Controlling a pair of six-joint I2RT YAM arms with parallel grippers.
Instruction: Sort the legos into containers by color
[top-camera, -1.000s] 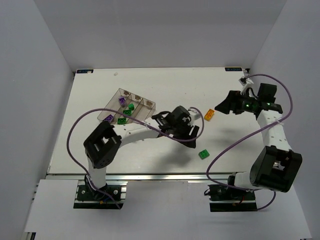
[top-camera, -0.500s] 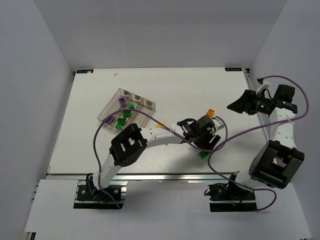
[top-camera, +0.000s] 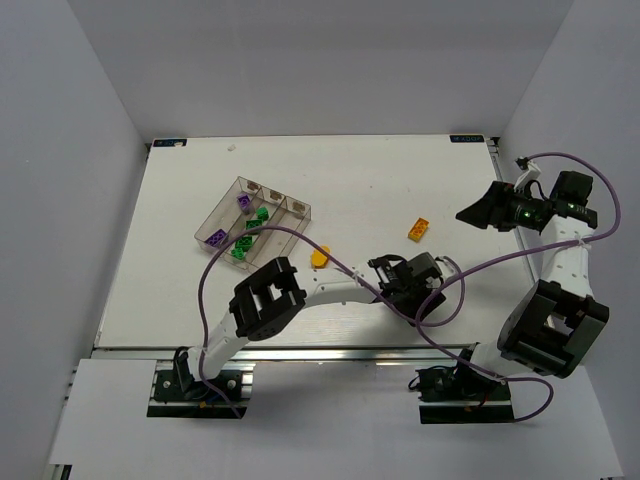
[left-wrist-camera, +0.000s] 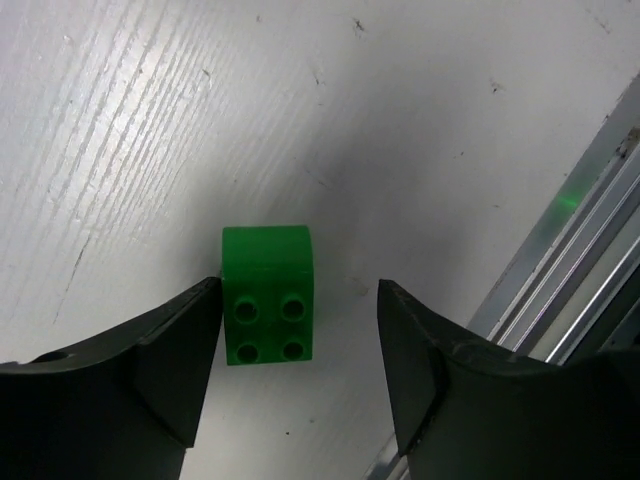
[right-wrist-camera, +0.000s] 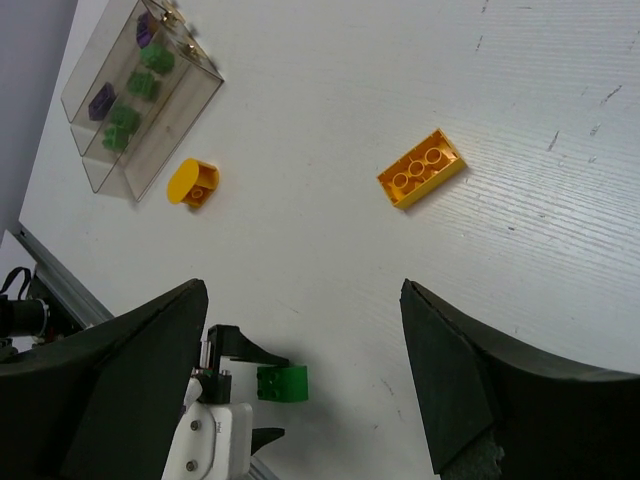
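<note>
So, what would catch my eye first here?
The left gripper, open, straddles a small green studded brick near the front edge of the white table. On the left sits a clear smoky three-compartment tray holding green bricks and purple bricks, while an orange rectangular brick and a yellow-orange oval piece lie loose.

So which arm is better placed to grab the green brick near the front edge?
Left: the left hand, open, straddles the green brick, a finger each side; the right hand hovers far away.
</note>
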